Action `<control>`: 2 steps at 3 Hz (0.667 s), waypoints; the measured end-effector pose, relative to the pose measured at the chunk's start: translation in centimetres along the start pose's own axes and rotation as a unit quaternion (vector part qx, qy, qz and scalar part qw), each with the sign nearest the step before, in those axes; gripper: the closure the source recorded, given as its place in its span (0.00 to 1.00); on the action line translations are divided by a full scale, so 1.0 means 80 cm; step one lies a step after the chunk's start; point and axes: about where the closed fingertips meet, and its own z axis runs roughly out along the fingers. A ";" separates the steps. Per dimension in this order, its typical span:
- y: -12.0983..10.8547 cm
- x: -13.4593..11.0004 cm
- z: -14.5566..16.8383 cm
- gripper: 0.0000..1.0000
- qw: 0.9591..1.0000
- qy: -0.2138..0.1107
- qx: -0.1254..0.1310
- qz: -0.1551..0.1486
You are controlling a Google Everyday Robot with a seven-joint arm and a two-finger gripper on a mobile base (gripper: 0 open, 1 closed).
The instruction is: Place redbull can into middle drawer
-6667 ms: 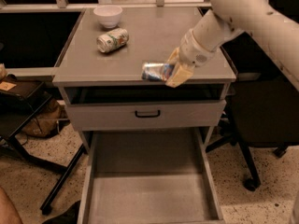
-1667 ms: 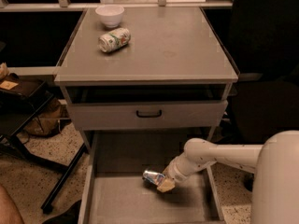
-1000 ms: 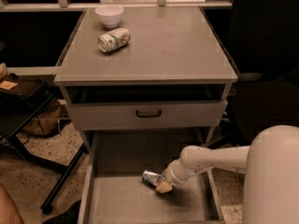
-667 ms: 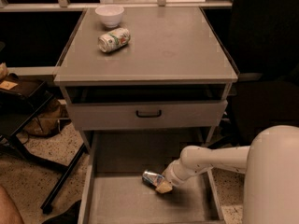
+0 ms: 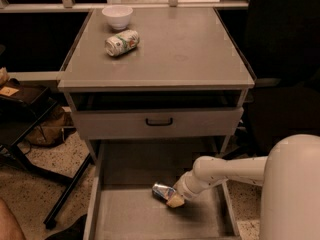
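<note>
Your gripper (image 5: 175, 200) sits low in the middle drawer (image 5: 135, 219), a flat-floored grey tray. It touches the slim, shiny redbull can (image 5: 162, 190), which lies on its side at the gripper's ten o'clock. You cannot tell whether it clamps the can.

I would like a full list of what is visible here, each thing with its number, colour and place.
redbull can: one, blue-and-silver, lying on the floor of the open middle drawer
middle drawer: one, grey, pulled out at the bottom
drawer front: one, grey with a black handle, above the open drawer
cabinet top: one, grey
green-and-white can: one, lying on the cabinet top, back left
bowl: one, white, behind that can
arm: one, white, reaching in from the right
tool: one, pale, inside the middle drawer at the redbull can
</note>
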 end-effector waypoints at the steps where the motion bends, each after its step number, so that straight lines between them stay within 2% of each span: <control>1: 0.000 0.000 0.000 0.12 1.000 0.000 0.000 0.000; 2: 0.000 0.000 0.000 0.00 1.000 0.000 0.000 0.000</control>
